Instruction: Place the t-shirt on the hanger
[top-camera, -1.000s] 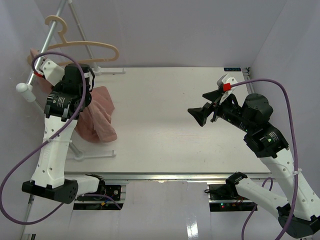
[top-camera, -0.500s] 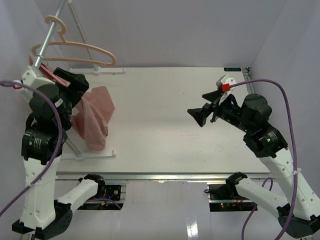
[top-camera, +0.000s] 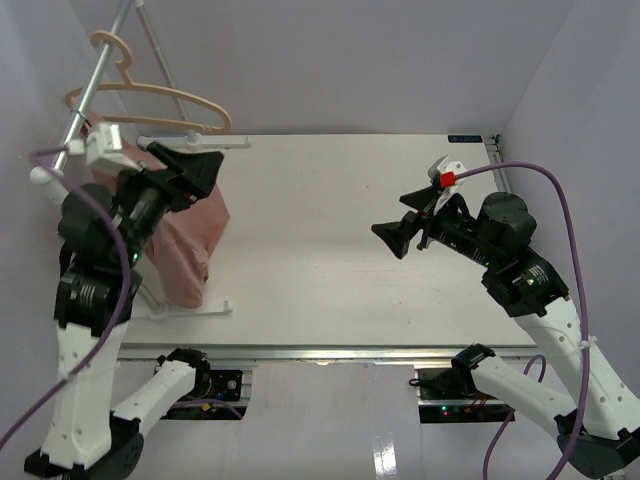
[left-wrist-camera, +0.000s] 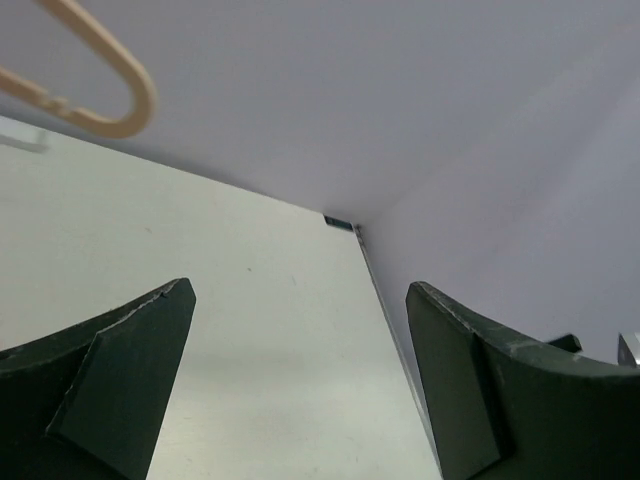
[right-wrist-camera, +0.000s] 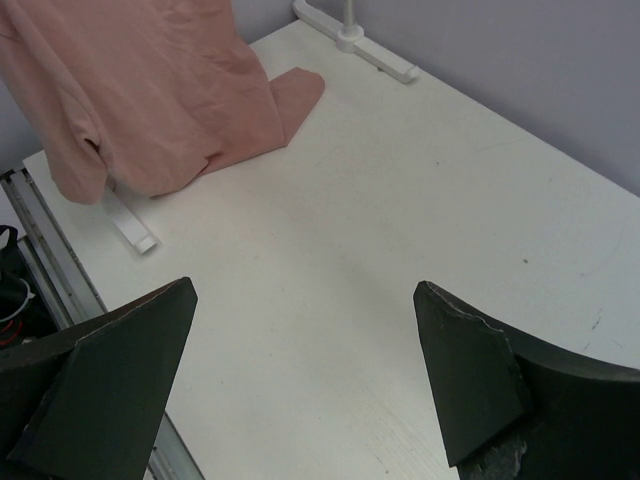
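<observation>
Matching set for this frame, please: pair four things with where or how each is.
Things:
1. t-shirt
2. beige hanger
3. left claw
4. right claw

States:
A. open and empty, over the right half of the table
B. up on the slanted rod, the pink cloth on its left end
C. pink, hanging down at the left side of the table
D. open and empty, raised beside the pink cloth

Pairs: 1-C, 2-B, 3-D, 4-A

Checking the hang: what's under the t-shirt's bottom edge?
A white rack foot pokes out from under the t-shirt, lying on the table. The rest of it, beneath the t-shirt, is covered.
</observation>
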